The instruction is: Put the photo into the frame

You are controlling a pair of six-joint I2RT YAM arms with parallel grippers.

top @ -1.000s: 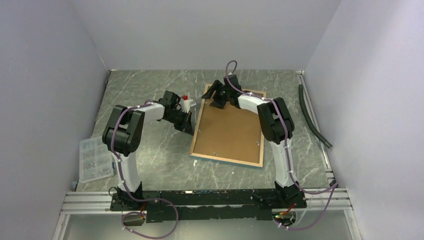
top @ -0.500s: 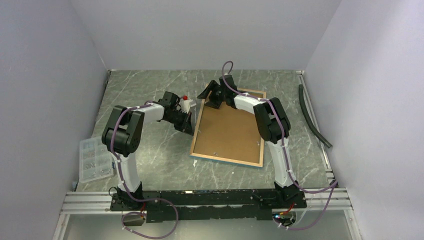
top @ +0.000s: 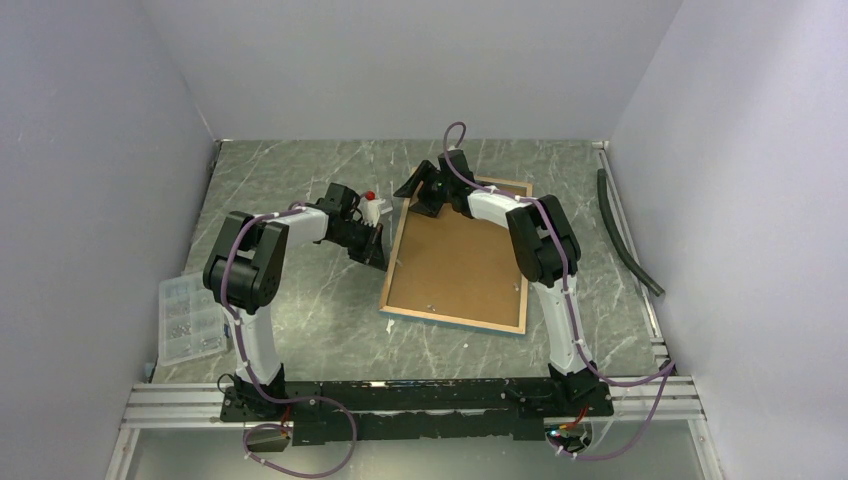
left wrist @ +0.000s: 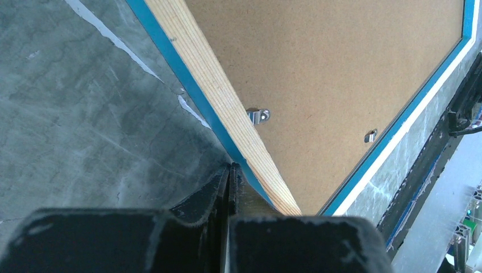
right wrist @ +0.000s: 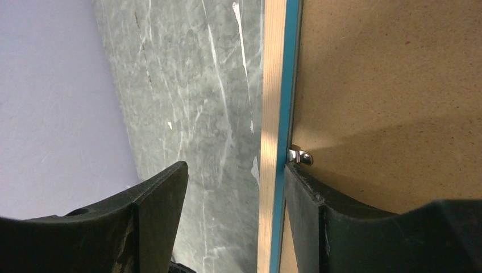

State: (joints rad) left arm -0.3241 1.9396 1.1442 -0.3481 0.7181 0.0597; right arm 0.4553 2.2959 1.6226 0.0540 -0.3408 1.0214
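Observation:
The frame (top: 455,322) lies face down on the table with its brown backing panel (top: 460,260) up. The photo is hidden. My left gripper (top: 378,250) is shut, its tips (left wrist: 230,168) against the frame's left wood edge (left wrist: 216,85) low on the table. My right gripper (top: 415,185) is open at the frame's far left corner. It straddles the rim (right wrist: 274,85): one finger (right wrist: 165,193) is over the table, the other (right wrist: 318,210) rests on the backing (right wrist: 386,85) just below a metal tab (right wrist: 299,156).
More metal tabs (left wrist: 258,115) (left wrist: 370,135) hold the backing. A clear box of small parts (top: 190,318) sits near the left wall. A black hose (top: 625,235) lies along the right wall. A small white object with a red top (top: 372,205) is by the left wrist.
My right gripper has shifted a little left at the frame's far corner. The left arm and the frame have not moved.

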